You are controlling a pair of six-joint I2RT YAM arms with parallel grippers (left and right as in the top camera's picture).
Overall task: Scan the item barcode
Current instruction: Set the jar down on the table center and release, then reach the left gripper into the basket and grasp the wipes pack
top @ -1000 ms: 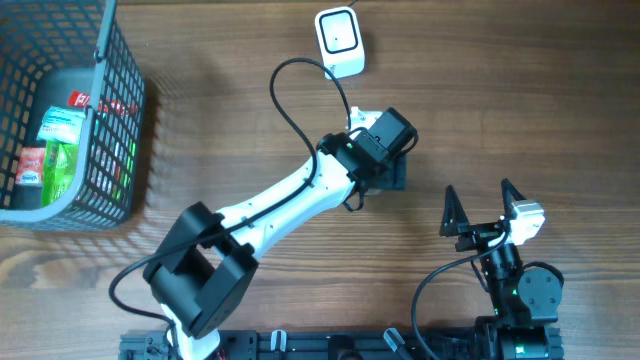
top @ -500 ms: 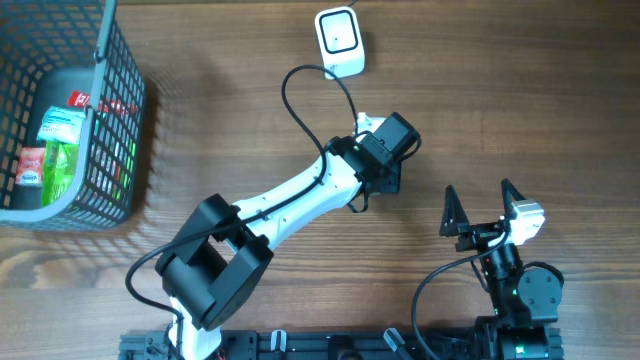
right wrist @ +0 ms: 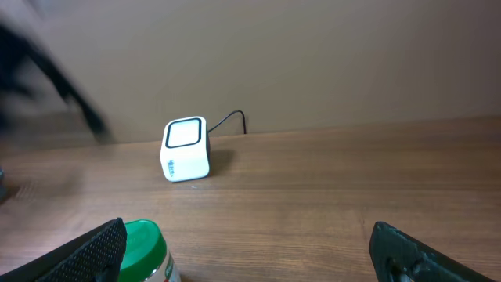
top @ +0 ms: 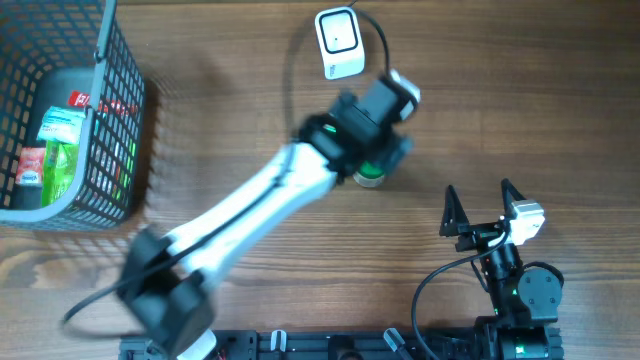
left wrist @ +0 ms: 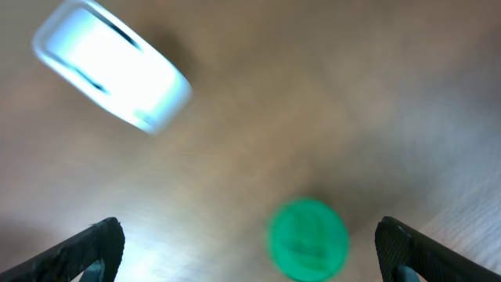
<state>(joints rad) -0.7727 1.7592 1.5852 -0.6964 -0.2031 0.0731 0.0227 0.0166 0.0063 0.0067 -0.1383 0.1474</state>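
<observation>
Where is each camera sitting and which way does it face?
Overhead: above the table, looking straight down; left arm and right arm show.
Left wrist: looks down on the scanner and green cap; left fingers at lower corners.
Right wrist: low, looks across the table; right fingers at lower corners.
Shared: all three show scanner and green cap.

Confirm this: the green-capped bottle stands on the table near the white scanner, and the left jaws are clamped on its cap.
Not clamped. In the left wrist view the jaws of the left gripper stand wide apart, clear of the green cap on both sides. The rest holds.
</observation>
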